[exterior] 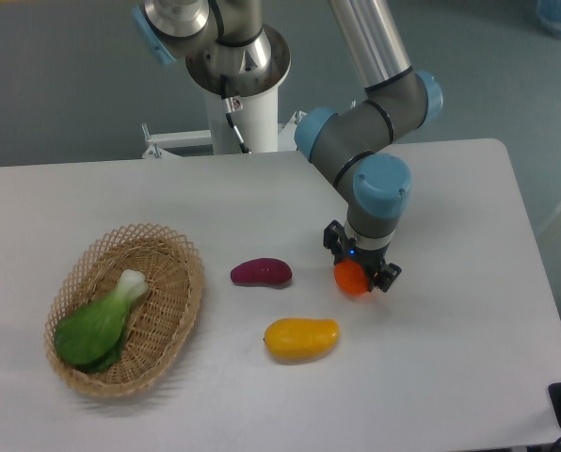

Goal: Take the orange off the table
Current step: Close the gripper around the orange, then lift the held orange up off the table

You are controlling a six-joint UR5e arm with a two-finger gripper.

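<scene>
The gripper (360,266) sits low over the orange (350,278), just right of the sweet potato (261,272); fingers straddle it, grip state unclear; an off-centre squeeze could roll it toward the mango (301,338).

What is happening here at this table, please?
A single robot arm has its gripper directly over the orange on the white table, fingers on either side of it. Whether they grip it yet is unclear. A mango, a sweet potato and a basket holding a green vegetable lie untouched.
</scene>
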